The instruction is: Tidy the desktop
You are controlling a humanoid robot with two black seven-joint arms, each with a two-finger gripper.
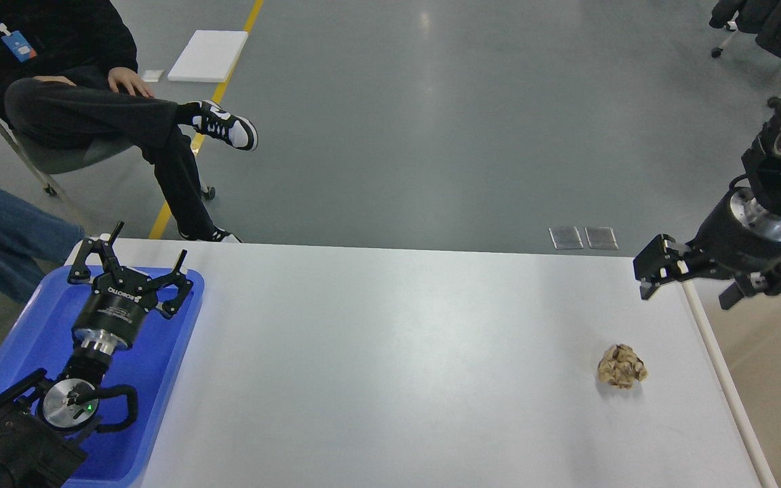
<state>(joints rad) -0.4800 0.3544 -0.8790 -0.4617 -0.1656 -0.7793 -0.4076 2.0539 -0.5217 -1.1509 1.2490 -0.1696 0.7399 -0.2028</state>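
The white desktop [390, 366] fills the lower view. A crumpled tan paper ball [622, 367] lies on it near the right edge. My left gripper [147, 248] hovers over the far end of the blue tray [31, 339], fingers spread, open and empty. My right gripper [690, 285] hangs above the desktop's far right edge, over the bin rim, up and a little right of the paper ball and apart from it. Its fingers stand spread with nothing between them.
A beige bin with a cream rim [710, 349] stands against the desktop's right side. Two seated people [92, 108] are beyond the far left corner. A white board [209, 55] lies on the grey floor.
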